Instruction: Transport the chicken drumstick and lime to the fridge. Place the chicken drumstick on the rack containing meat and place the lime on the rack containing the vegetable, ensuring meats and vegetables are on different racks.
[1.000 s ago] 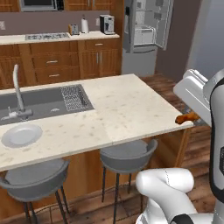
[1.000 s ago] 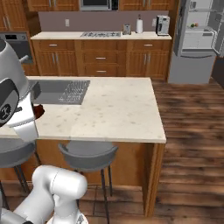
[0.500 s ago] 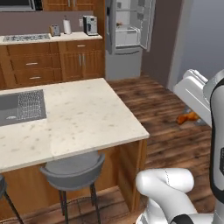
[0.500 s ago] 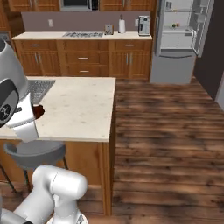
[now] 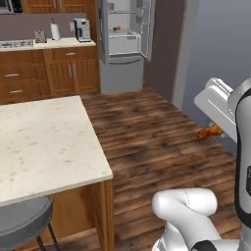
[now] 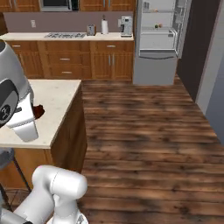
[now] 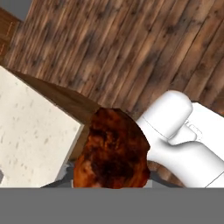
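The chicken drumstick (image 7: 111,151), glossy brown, sits close in the hand view and hides the fingertips behind it. My gripper (image 5: 218,129) is shut on the drumstick (image 5: 209,132), held in the air at the right over the wooden floor. In the right base view the drumstick (image 6: 38,111) peeks out as a dark red lump beside the arm. The fridge (image 5: 125,41) stands at the back with both doors open, its pale shelves (image 6: 159,30) showing small items too far off to name. The lime is out of view.
The pale island counter (image 5: 44,142) lies to the left with a grey stool (image 5: 22,220) under its edge. Wooden cabinets with a coffee machine (image 5: 82,29) line the back wall. Bare wooden floor (image 6: 144,127) runs up to the fridge. A grey wall (image 5: 215,44) stands on the right.
The base has driven on, so both views shifted: the island with its sink slid off to the left and the fridge came nearer. The gripper holds the drumstick as before.
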Robot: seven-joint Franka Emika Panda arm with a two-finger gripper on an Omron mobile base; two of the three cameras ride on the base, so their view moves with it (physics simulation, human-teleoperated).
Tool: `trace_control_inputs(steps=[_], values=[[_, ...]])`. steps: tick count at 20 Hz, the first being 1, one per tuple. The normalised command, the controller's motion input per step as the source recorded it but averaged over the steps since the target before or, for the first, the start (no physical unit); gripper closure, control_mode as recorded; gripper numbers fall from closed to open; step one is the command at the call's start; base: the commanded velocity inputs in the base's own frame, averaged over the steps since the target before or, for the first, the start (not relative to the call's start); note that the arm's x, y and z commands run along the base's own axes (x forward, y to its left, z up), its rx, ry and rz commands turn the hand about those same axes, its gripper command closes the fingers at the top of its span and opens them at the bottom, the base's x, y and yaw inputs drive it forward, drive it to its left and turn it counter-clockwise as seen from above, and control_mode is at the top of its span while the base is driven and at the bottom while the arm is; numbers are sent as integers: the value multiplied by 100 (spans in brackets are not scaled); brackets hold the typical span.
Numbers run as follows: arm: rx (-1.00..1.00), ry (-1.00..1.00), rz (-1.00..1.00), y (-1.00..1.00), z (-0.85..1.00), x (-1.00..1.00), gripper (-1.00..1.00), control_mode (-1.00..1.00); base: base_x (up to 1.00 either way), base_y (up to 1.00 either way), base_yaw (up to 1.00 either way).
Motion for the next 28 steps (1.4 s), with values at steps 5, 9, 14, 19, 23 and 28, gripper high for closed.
trace_control_inputs(steps=[5,9,14,19,23,28], values=[[0,0,0,0,0,0,100,100,68,-100,0],[0,0,0,0,0,0,100,100,91,-100,1],[0,0,0,0,0,0,100,100,100,-100,7],[0,0,0,0,0,0,100,100,100,-100,19],[0,0,0,0,0,0,100,100,100,-61,18],[0,0,0,0,0,0,100,100,100,-8,15]])
